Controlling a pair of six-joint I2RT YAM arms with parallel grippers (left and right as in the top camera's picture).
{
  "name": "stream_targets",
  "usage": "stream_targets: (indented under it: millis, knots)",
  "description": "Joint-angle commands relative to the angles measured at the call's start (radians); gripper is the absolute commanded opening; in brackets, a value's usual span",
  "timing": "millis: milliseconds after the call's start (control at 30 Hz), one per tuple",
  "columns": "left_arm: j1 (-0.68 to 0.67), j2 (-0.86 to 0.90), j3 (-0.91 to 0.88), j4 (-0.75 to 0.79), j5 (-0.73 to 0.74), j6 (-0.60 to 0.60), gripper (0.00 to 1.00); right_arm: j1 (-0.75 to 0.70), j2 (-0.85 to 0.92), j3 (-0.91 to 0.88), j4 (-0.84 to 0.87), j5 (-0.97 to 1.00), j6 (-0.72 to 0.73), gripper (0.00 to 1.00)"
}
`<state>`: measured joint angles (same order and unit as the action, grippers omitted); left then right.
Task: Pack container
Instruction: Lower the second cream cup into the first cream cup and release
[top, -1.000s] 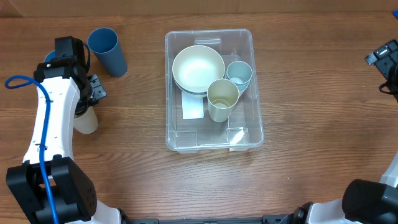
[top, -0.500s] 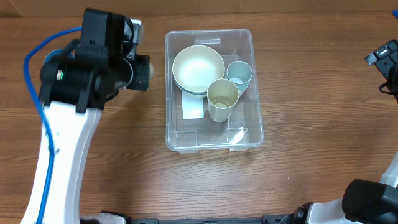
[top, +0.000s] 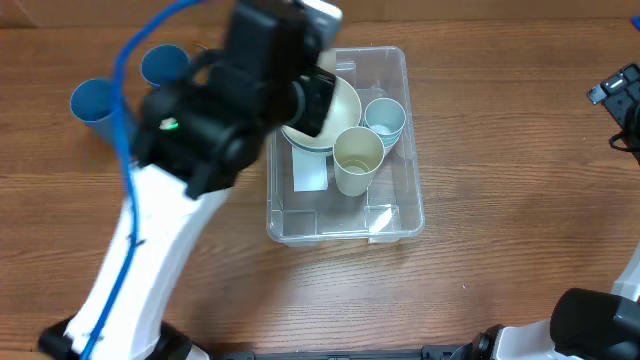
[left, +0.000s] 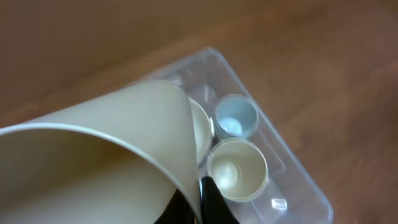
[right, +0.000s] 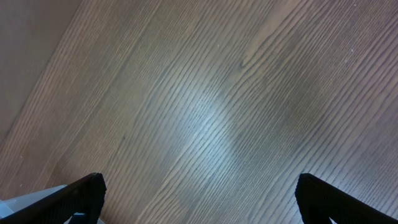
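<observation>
The clear plastic rectangular container (top: 395, 222) sits at the centre of the overhead frame on the brown wooden counter (top: 500, 280), its long side running top to bottom. It has rounded corners, a raised rim all round and see-through walls. A white rectangular label (top: 311, 174) lies on its base toward the left.

In its upper half rests a cream round bowl (top: 347, 112), partly hidden under the left arm's black wrist. A light blue cup (top: 385, 116) stands just right of the bowl, and a small cream cup (top: 358, 158) stands upright just below both.

The left claw (left: 205, 200) is clenched on a large cream plastic cup (left: 106, 162), whose rim arcs across the left of the wrist view. One dark finger presses against its outer wall, and the container shows beyond it at right of centre. The right claw (right: 202, 196) is spread wide and grasps nothing, with only the wood grain of the counter beneath it.

At the upper left of the overhead frame stand a dark blue cup (top: 92, 100) and a second dark blue cup (top: 162, 63), well apart from the container.
</observation>
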<state>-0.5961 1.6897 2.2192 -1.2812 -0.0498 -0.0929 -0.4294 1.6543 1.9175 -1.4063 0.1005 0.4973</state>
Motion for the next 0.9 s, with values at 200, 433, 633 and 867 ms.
stream_targets:
  millis: [200, 433, 633, 867]
  knots:
    - [-0.209, 0.050, 0.029, -0.115, -0.012, 0.109, 0.04, 0.003, -0.002, 0.013, 0.006, 0.003, 0.004, 1.00]
    - [-0.210, 0.059, 0.027, -0.174, -0.013, 0.116, 0.04, 0.003, -0.002, 0.013, 0.006, 0.003, 0.004, 1.00]
    - [-0.210, 0.167, 0.027, -0.193, -0.006, 0.116, 0.04, 0.003, -0.002, 0.013, 0.006, 0.003, 0.004, 1.00]
    - [-0.210, 0.187, 0.027, -0.173, -0.006, 0.124, 0.34, 0.003, -0.002, 0.013, 0.006, 0.003, 0.004, 1.00]
